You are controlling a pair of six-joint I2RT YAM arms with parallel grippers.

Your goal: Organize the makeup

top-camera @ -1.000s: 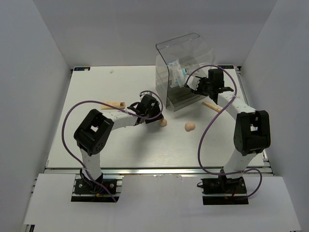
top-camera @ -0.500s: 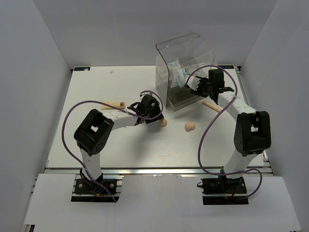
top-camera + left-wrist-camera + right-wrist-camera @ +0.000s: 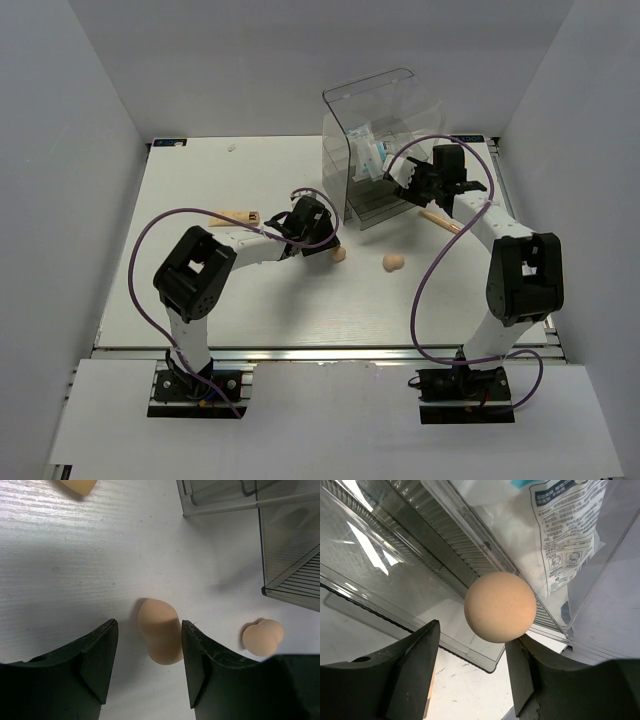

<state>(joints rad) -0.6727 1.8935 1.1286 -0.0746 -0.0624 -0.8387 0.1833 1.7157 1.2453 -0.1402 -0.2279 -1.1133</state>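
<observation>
- Left gripper (image 3: 148, 626) is spread, straddling a sponge (image 3: 160, 639) lying on the table (image 3: 60, 555), lined up to pinch it.
- Right gripper (image 3: 474, 632) is spread wider than a second sponge (image 3: 500, 607) at the box (image 3: 395, 545) mouth, apparently to drop it in.

Box (image 3: 385, 140) at rear right of desk (image 3: 200, 300). Packet (image 3: 372, 150) inside box. Right claw (image 3: 475, 630) at box's open front; ball sponge (image 3: 500, 607) between its fingers, packet behind it. Stick (image 3: 438, 219) on desk, right of box front, beneath right arm. Two sponges on desk before box: left sponge (image 3: 160, 637) between fingers of left claw (image 3: 148, 625), gap on its left side only; right sponge (image 3: 393, 262) apart, further right. Tube (image 3: 235, 216) on desk, left of left claw.
</observation>
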